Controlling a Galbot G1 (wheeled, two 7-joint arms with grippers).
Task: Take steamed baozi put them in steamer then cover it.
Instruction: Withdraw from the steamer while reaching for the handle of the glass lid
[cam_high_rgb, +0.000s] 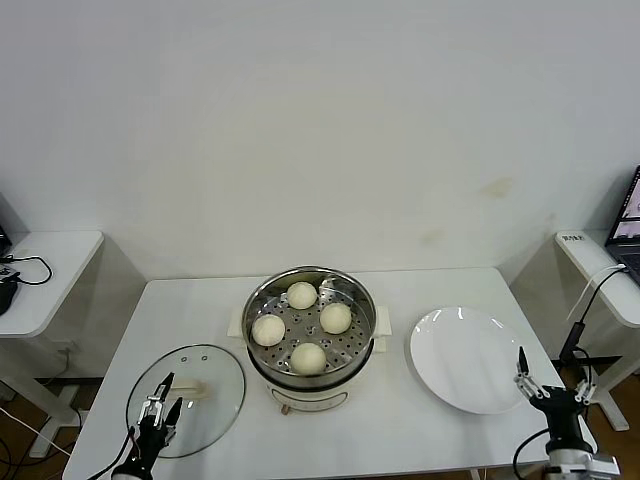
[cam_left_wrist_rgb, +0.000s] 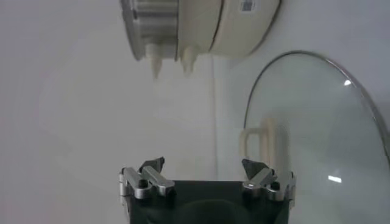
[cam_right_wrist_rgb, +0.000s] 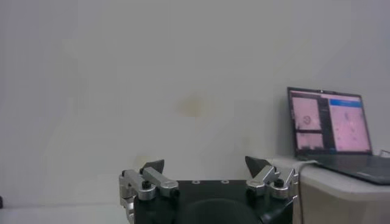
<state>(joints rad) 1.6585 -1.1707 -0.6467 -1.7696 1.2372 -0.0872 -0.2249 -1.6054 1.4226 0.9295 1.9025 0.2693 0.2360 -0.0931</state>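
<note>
With four baozi (cam_high_rgb: 302, 294) already in the steamer (cam_high_rgb: 310, 300), the stiff, breakable glass cover (cam_high_rgb: 186, 399) lying near-left on the desk (cam_high_rgb: 400, 420) is best taken by its cream handle (cam_high_rgb: 190, 391), the left pincer (cam_high_rgb: 158, 407) spread above it, the right pincer (cam_high_rgb: 553, 386) spread idle near-right.

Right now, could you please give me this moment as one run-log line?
baozi: four in steamer | cover: on table, off | left gripper: open above cover | right gripper: open, beside plate

You see four cream-white steamed baozi (cam_high_rgb: 302, 295) sitting apart on the perforated tray inside the uncovered steel steamer (cam_high_rgb: 310, 340) mid-counter. The glass cover (cam_high_rgb: 212, 375) lies flat to its left, handle up.
</note>
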